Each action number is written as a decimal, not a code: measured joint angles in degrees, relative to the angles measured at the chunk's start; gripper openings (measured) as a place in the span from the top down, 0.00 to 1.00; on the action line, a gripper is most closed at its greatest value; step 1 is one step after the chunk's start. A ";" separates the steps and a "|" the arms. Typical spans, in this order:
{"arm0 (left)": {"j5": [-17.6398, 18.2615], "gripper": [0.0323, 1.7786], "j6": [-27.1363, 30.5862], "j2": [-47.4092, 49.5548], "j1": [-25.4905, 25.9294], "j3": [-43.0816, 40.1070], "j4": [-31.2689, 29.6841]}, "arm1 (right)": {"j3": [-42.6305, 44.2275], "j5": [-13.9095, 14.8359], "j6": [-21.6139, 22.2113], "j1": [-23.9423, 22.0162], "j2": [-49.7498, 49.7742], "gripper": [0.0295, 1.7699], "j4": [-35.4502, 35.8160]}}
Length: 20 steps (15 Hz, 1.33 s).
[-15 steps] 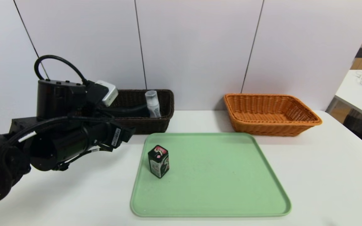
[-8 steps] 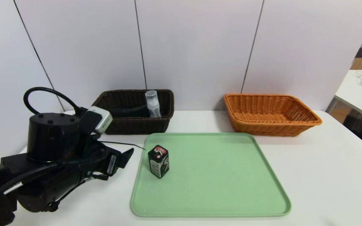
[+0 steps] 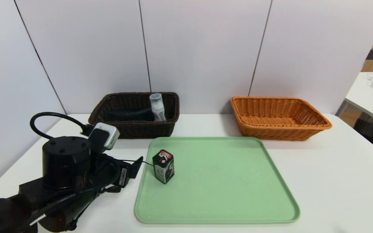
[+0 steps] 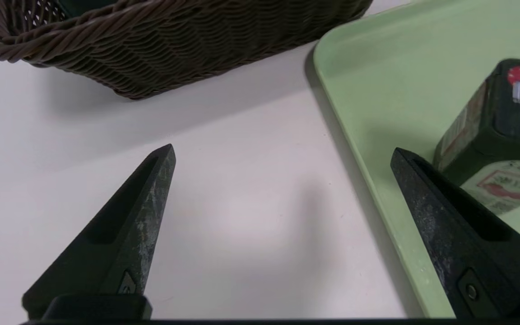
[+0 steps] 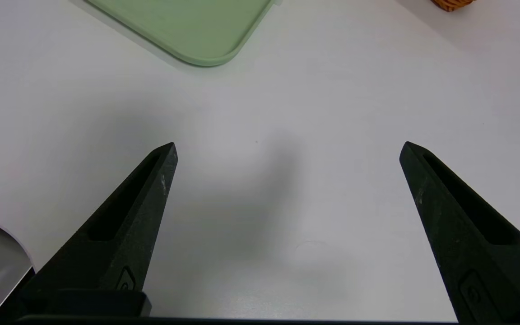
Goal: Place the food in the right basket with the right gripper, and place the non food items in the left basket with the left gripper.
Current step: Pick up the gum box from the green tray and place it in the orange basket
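In the head view, I saw my left arm (image 3: 66,174) reaching in from the left side, over the white table (image 3: 319,181). Its end was near the left edge of the green tray (image 3: 225,181). On this tray, close to the left edge, there stood one black box (image 3: 163,166) with pink and white print, upright. Behind the tray, to the left, was the dark brown basket (image 3: 141,129); in it I could see a white bottle (image 3: 157,108) with a clear cap, leaning near the right end, and a long black item (image 3: 129,115) lying beside it. The orange basket (image 3: 280,129) stood behind the tray on the right side, and I saw nothing inside it. In the left wrist view, the left gripper (image 4: 282,146) was wide open, and it was holding nothing. One finger was over the table and the other was over the tray, just beside the black box; whether this finger touched the box, I could not tell. The dark brown basket was also partly visible there. In the right wrist view, the right gripper (image 5: 289,144) was also wide open, with nothing between its two fingers. It was parked above the bare table, near one corner of the tray, and a small piece of the orange basket was visible farther away.
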<state>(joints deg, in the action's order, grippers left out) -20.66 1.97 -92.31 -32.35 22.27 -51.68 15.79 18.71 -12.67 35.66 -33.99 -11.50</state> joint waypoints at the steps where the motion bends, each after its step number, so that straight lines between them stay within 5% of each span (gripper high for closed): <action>1: -0.37 0.05 0.20 -1.93 -0.20 -0.89 -3.95 | -0.05 0.00 0.00 0.00 -0.02 0.04 -0.02; 14: -4.58 0.05 -0.66 -18.47 -3.64 -6.40 -29.03 | 0.11 0.09 0.02 0.00 -0.32 0.04 0.00; 20: -7.75 0.05 -0.40 -21.97 -8.70 -4.25 -30.84 | 0.11 -0.02 -0.04 -0.09 -0.51 0.04 0.01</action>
<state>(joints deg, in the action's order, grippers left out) -28.42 1.57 -114.27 -41.06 18.02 -82.52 15.90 18.69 -12.70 35.57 -34.50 -11.48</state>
